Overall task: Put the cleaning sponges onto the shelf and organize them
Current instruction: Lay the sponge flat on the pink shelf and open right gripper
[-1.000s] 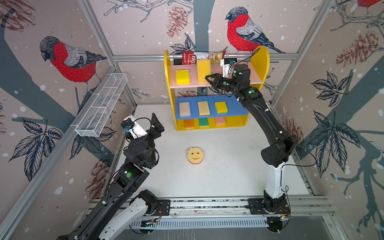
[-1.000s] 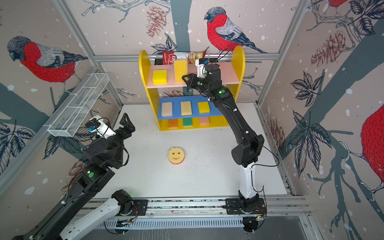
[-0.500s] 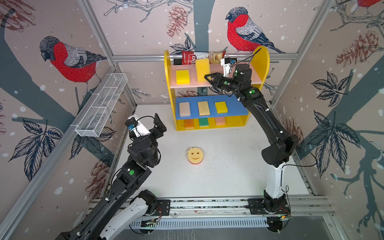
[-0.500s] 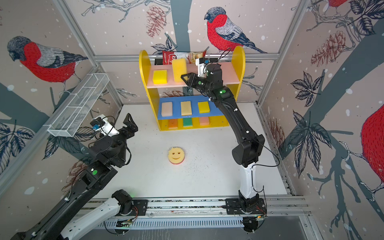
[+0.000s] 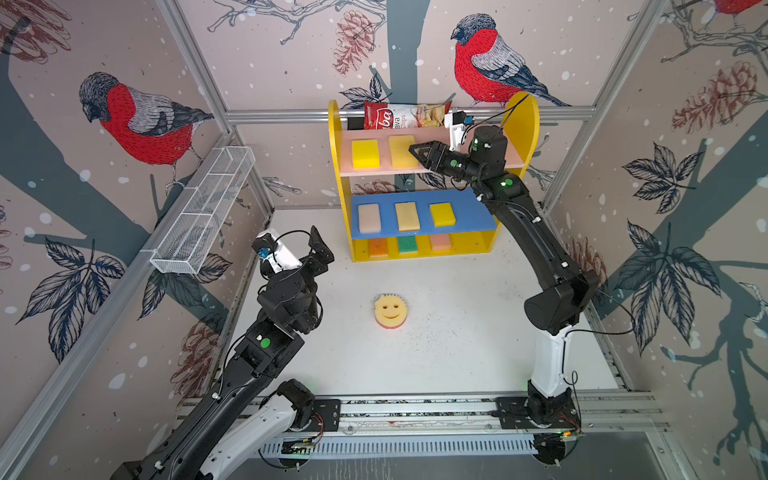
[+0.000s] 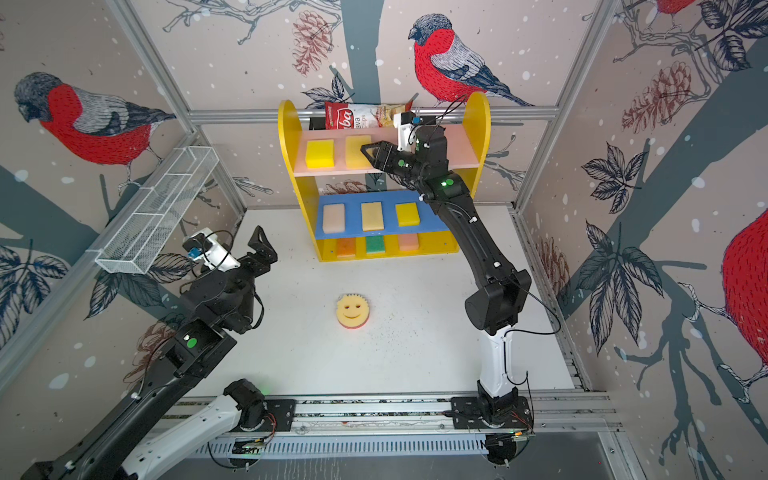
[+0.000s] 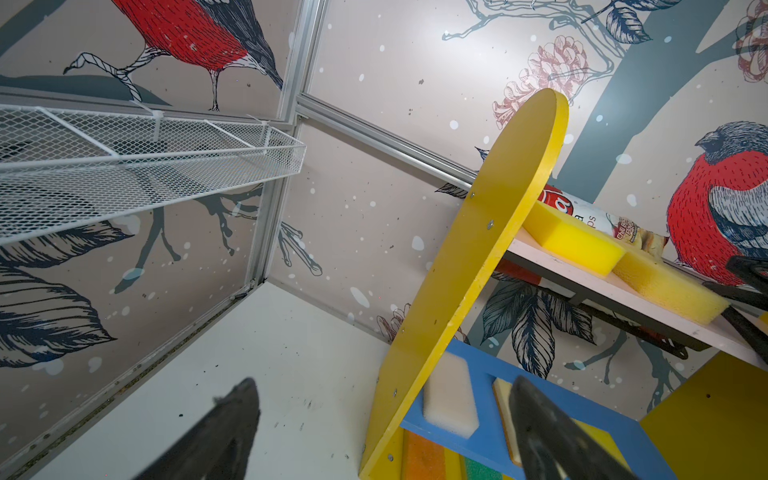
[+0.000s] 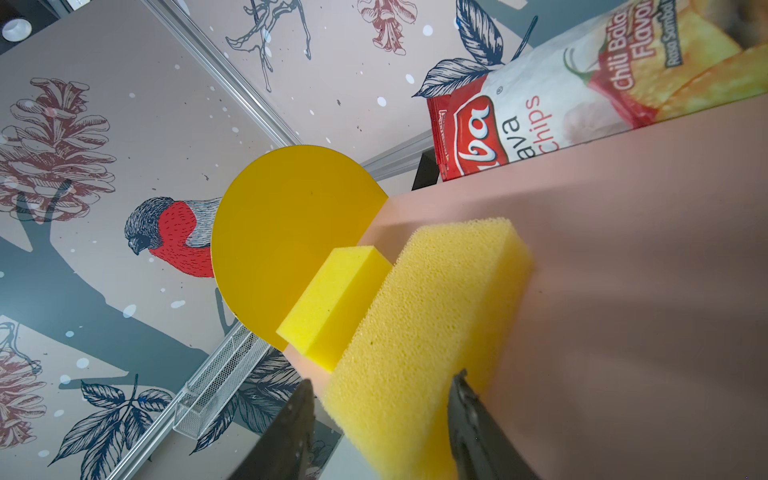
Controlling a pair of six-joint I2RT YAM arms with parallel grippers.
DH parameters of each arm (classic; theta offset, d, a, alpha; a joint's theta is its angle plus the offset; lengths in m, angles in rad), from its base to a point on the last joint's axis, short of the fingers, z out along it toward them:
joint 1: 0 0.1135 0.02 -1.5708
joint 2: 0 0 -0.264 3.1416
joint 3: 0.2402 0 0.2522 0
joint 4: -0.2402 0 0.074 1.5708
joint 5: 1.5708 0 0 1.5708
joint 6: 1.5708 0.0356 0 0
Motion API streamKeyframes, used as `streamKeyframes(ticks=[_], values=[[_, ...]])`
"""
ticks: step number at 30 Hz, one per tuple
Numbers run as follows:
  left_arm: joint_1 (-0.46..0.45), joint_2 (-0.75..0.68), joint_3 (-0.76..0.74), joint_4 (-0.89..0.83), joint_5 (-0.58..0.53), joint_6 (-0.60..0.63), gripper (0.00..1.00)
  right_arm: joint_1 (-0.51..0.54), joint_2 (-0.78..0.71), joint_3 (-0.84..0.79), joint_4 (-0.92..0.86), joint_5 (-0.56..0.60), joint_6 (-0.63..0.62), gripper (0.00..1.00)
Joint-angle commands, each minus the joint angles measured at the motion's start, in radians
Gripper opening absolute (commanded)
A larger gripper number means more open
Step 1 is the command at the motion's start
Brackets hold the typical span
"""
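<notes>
Eight rectangular sponges fill the shelf, only the smiley sponge lies mid-frame on the bench; left gripper and right gripper fingers spread.

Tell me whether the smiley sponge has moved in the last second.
No. The smiley sponge sits where it was, equally far in front of the shelf.

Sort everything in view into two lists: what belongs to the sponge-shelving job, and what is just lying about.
Job: shelf; smiley sponge, on the table; bright yellow sponge, pale yellow sponge (pink board); cream sponge, tan sponge, golden sponge (blue board); orange sponge, green sponge, salmon sponge (base).
Lying about: chips bag; wire-mesh basket.
</notes>
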Motion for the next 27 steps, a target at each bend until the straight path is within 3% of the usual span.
streamKeyframes(ticks=[1, 9, 24, 27], values=[[0.002, -0.001, 0.009, 0.02, 0.009, -0.002, 0.92, -0.012, 0.019, -0.013, -0.131, 0.108, -0.011, 0.54], [0.0, -0.018, 0.013, 0.01, -0.004, 0.006, 0.92, -0.008, -0.001, -0.012, -0.145, 0.148, -0.034, 0.56], [0.0, -0.025, 0.014, -0.001, -0.009, -0.005, 0.92, 0.131, 0.045, 0.096, -0.291, 0.531, -0.275, 0.59], [0.001, -0.027, 0.015, -0.008, -0.008, -0.011, 0.92, 0.144, 0.053, 0.098, -0.295, 0.566, -0.295, 0.54]])
